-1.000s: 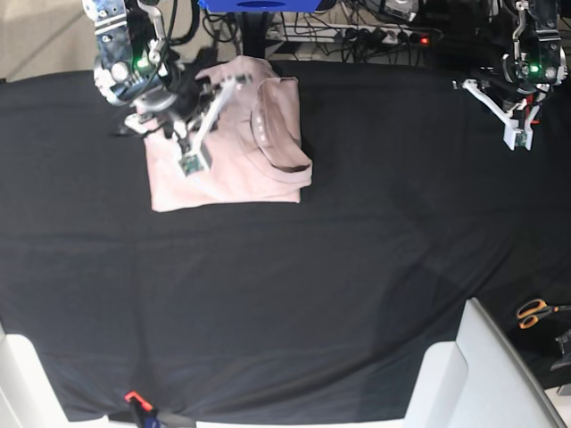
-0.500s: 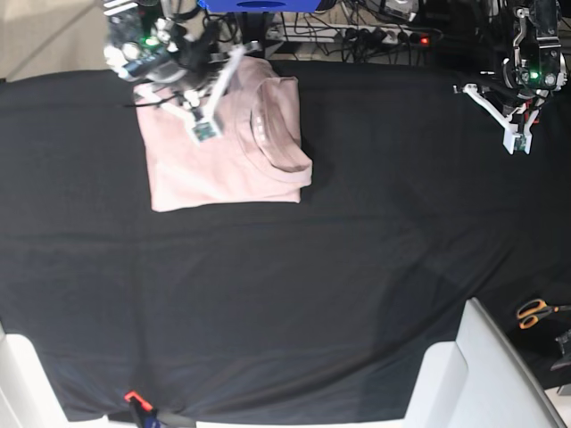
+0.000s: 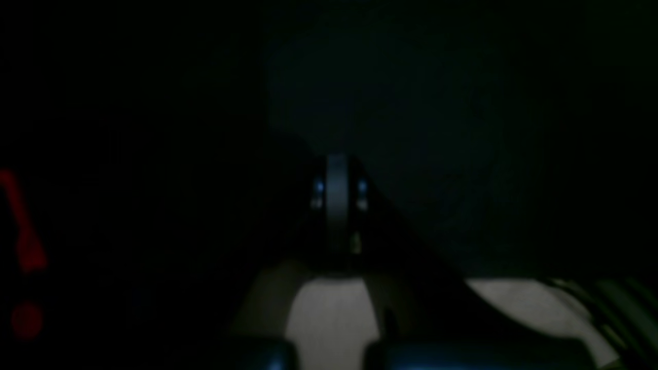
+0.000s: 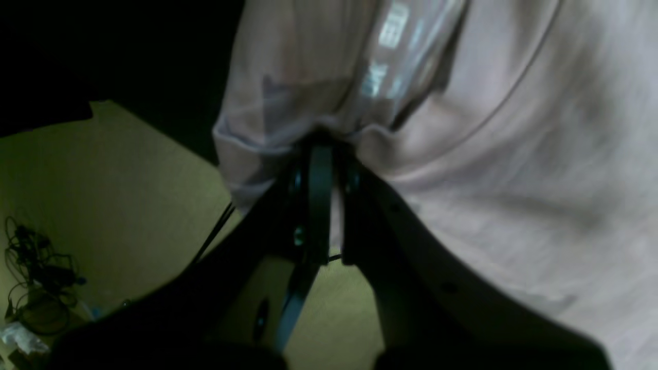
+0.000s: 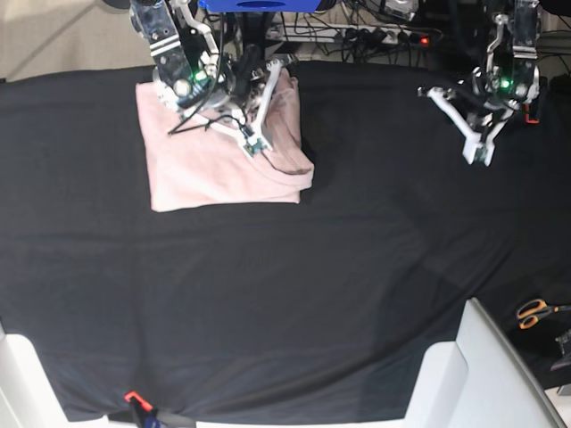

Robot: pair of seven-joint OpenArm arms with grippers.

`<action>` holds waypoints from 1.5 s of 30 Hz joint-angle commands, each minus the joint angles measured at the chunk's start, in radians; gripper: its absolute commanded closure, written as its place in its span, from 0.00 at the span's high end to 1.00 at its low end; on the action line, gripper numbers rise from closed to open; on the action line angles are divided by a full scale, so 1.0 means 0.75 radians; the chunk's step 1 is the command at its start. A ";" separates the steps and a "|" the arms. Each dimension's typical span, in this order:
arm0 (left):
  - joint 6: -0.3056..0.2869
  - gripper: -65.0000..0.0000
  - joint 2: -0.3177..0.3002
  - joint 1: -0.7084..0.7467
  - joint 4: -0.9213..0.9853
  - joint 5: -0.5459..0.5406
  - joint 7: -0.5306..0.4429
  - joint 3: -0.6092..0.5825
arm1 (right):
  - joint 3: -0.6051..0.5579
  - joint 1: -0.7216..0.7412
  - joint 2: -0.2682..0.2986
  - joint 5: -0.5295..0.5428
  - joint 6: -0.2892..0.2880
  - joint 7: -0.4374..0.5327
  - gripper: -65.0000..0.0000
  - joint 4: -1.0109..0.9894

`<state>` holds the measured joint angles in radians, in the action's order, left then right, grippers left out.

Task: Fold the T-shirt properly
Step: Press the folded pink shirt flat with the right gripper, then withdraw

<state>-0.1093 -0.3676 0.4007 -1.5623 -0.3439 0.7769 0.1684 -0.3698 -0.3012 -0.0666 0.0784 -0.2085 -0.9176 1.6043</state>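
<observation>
The right pincer [image 4: 321, 154] is closed tight, its dark jaws together with a fold of the pale pink T-shirt [image 4: 514, 169] bunched right at their tips; whether cloth is actually pinched between them cannot be told. In the base view this pincer [image 5: 253, 145] sits over the upper middle of the T-shirt [image 5: 201, 169], the arm reaching down from 11 o'clock. The shirt lies folded into a rough rectangle at about 11 o'clock on the counter [image 5: 294, 285], which is draped in black cloth; its ribbed collar curves along the side toward 3 o'clock, with one corner lapping out at the lower edge.

The left pincer [image 5: 477, 156] is closed on nothing and hangs above bare black cloth at about 2 o'clock, well apart from the shirt. Its own wrist view is almost wholly dark, showing the meeting jaws of the pincer [image 3: 337, 190], something red at the left edge and a pale area at the bottom.

Orange-handled scissors [image 5: 535, 312] lie at the counter's edge near 4 o'clock.
</observation>
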 commanded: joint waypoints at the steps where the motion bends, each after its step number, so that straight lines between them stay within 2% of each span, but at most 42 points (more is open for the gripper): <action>1: 0.001 0.00 -0.022 -0.005 -0.021 0.007 -0.006 0.014 | -0.005 0.004 -0.008 0.011 0.005 -0.019 0.03 0.053; 4: 0.001 0.00 -0.022 -0.012 -0.015 0.007 -0.006 0.020 | 0.003 -0.033 0.002 0.005 0.005 -0.107 0.03 0.184; 5: 0.001 0.00 -0.026 -0.012 -0.011 0.007 -0.006 0.020 | 0.003 -0.043 0.026 0.005 0.005 -0.134 0.03 0.256; 7: 0.001 0.00 -0.033 -0.012 -0.009 0.007 -0.006 0.022 | -0.005 -0.052 0.063 0.009 0.007 -0.167 0.03 0.378; 9: 0.001 0.00 -0.035 -0.010 -0.009 0.007 -0.010 0.022 | -0.007 -0.033 0.065 0.009 -0.001 -0.179 0.03 0.417; 15: 0.001 0.00 -0.065 0.033 0.028 0.020 -0.012 0.081 | -0.052 0.210 0.063 0.009 -0.003 -0.177 0.03 0.249; 19: 0.001 0.00 -0.069 0.037 0.114 0.216 -0.014 0.134 | -0.144 0.333 0.053 0.011 -0.003 -0.173 0.03 0.082; 23: 0.001 0.00 -0.022 0.037 0.118 0.408 -0.016 0.192 | -0.167 0.366 0.014 0.011 -0.003 -0.115 0.03 -0.021; 26: 0.001 0.00 0.012 0.037 0.114 0.462 -0.016 0.216 | -0.169 0.386 -0.025 0.009 -0.003 -0.068 0.03 -0.092; 41: 0.001 0.00 0.068 0.025 0.112 0.460 -0.016 0.204 | -0.154 0.601 -0.035 0.011 -0.003 0.204 0.03 -0.559; 45: 0.001 0.00 0.070 0.005 0.112 0.460 -0.016 0.204 | -0.156 0.607 -0.045 0.122 -0.003 0.218 0.03 -0.553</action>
<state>-0.1097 -0.3042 0.4088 -1.4631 -0.0036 0.7742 0.3153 -0.4877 0.1333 -0.0864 0.1535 -0.2024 -0.7704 1.1740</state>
